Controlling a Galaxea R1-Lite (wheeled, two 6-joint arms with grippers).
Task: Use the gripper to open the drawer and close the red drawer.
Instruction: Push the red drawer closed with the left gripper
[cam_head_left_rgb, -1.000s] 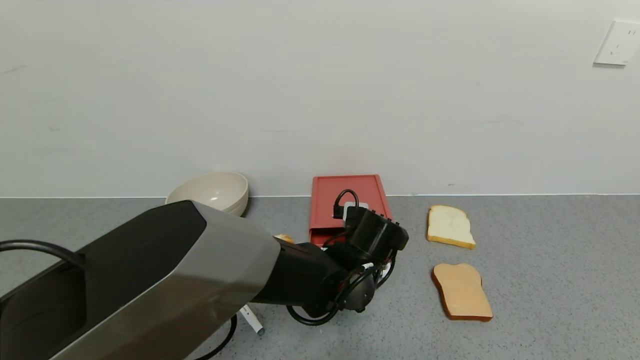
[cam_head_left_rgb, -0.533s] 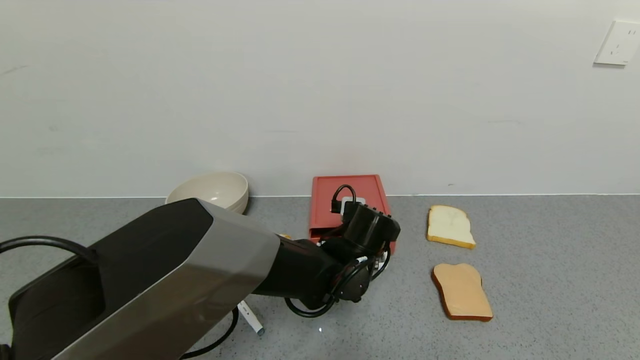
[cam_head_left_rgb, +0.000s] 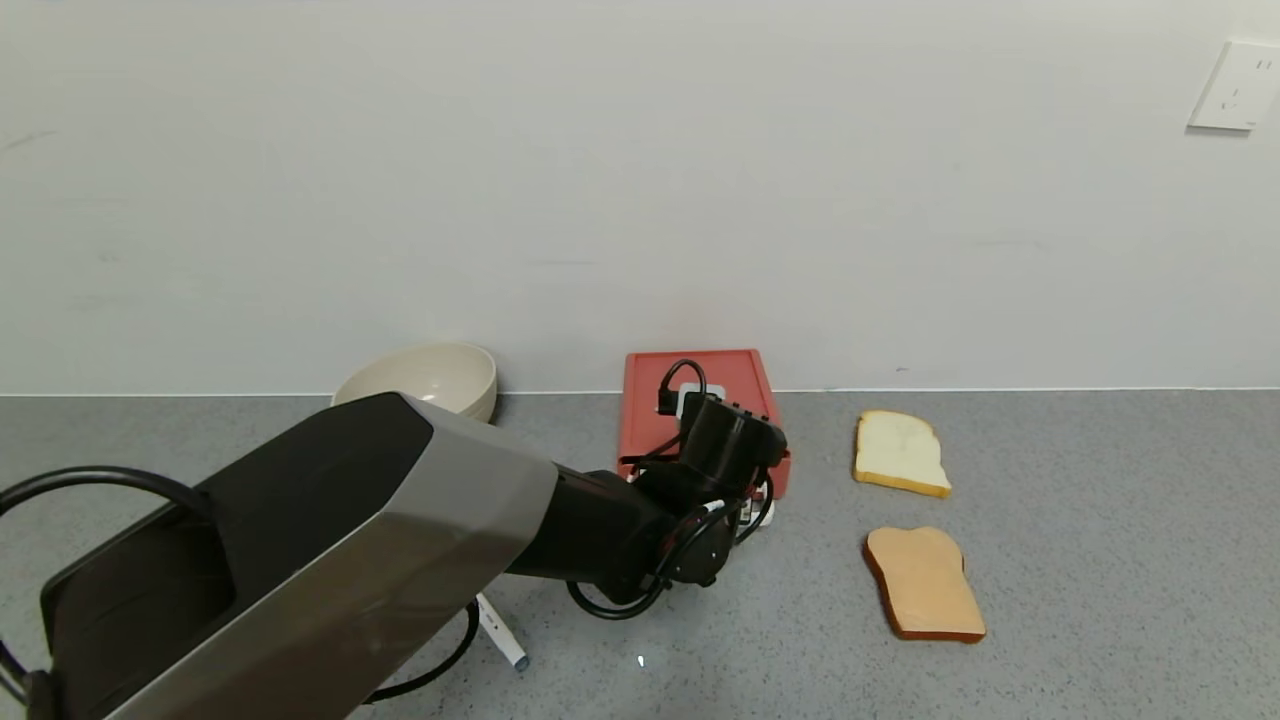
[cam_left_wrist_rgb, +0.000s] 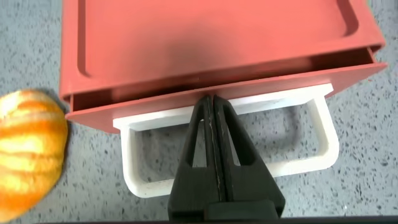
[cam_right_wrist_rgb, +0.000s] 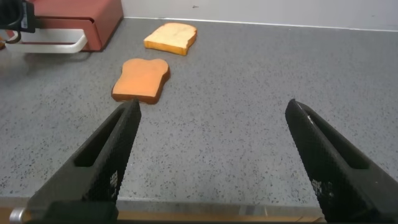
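The coral-red drawer (cam_head_left_rgb: 650, 395) sits against the wall at the table's middle. My left gripper (cam_head_left_rgb: 728, 450) is at its front. In the left wrist view the left gripper (cam_left_wrist_rgb: 212, 98) is shut, with nothing between its fingers. Its tips press on the drawer's red front (cam_left_wrist_rgb: 211, 37) just above the far bar of the white loop handle (cam_left_wrist_rgb: 137, 180). The tray looks nearly fully in. My right gripper (cam_right_wrist_rgb: 212, 106) is open and empty, low over the table, far from the drawer (cam_right_wrist_rgb: 93, 18).
A beige bowl (cam_head_left_rgb: 430, 380) stands left of the drawer. An orange round thing (cam_left_wrist_rgb: 28, 149) lies by the drawer's front corner. A white bread slice (cam_head_left_rgb: 900, 450) and a toast slice (cam_head_left_rgb: 925, 585) lie to the right. A white pen (cam_head_left_rgb: 505, 640) lies under the left arm.
My left gripper has moved away from me toward the wall, pushing against the drawer front. The tray has slid back into the red box. The right arm shows no change.
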